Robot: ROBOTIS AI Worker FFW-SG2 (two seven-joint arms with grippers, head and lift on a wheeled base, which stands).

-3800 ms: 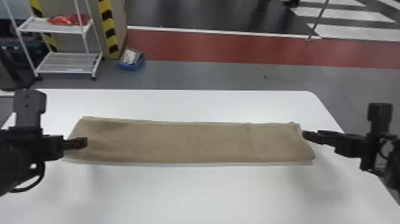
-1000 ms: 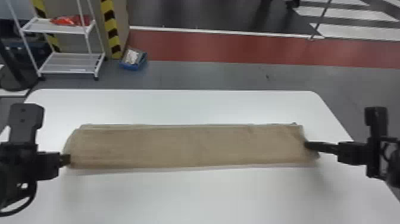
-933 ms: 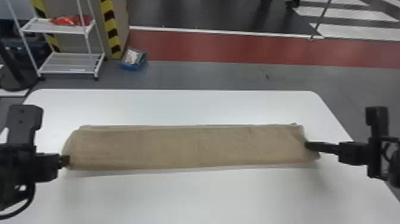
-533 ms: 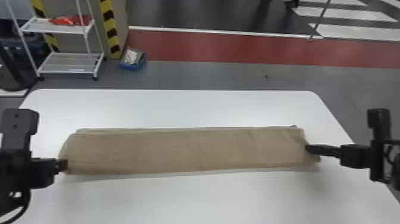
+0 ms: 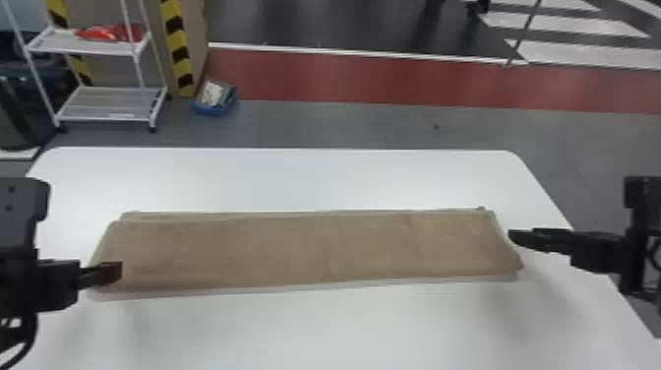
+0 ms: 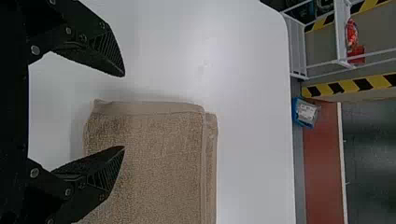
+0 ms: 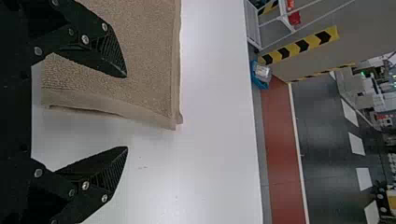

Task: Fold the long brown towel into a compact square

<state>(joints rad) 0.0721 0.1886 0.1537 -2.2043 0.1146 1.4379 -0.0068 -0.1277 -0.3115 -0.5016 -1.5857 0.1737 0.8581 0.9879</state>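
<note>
Both ends of the brown towel [image 5: 305, 251], a moment ago gripped by the left gripper [image 5: 118, 272] and right gripper [image 5: 514, 237], now lie loose near their parted fingers

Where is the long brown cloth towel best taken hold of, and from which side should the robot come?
Probably by the edge of its short left end, coming from the left. The long brown cloth towel lies flat as a narrow strip, that end free on the white table. The black left gripper has open jaws there, one over the towel, one over bare table.
</note>
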